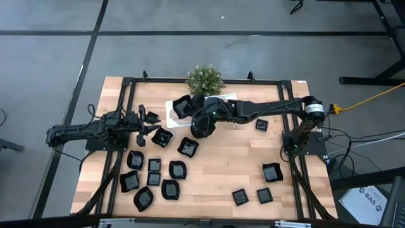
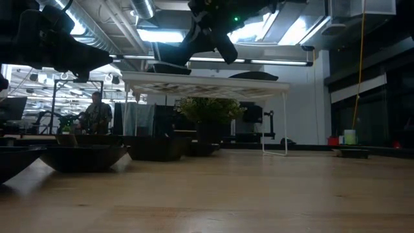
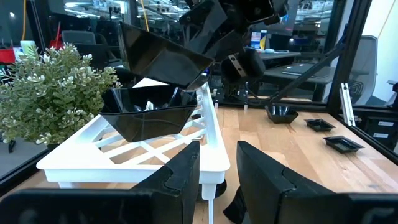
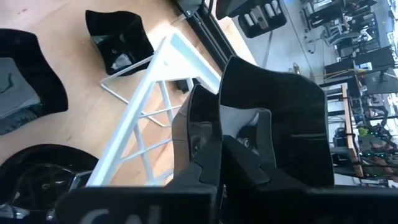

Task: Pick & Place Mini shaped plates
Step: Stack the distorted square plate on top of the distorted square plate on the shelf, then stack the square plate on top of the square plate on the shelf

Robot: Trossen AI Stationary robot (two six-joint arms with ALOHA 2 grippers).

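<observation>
Wooden table, black dishes scattered: placing step under way.
Right gripper, jaws clamped on a wavy-edged mini plate, holds it over the white rack; next, lower and release. Left gripper waits nearby, open.

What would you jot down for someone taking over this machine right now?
Right claw: shut on a black plate, held over the white rack.
Left claw: open, empty, waiting at the table's left side, facing the rack.
Done: one plate already sits on the rack.
Left: set the held plate down, then move the others; most lie on the table front-left, a few on the right.
</observation>
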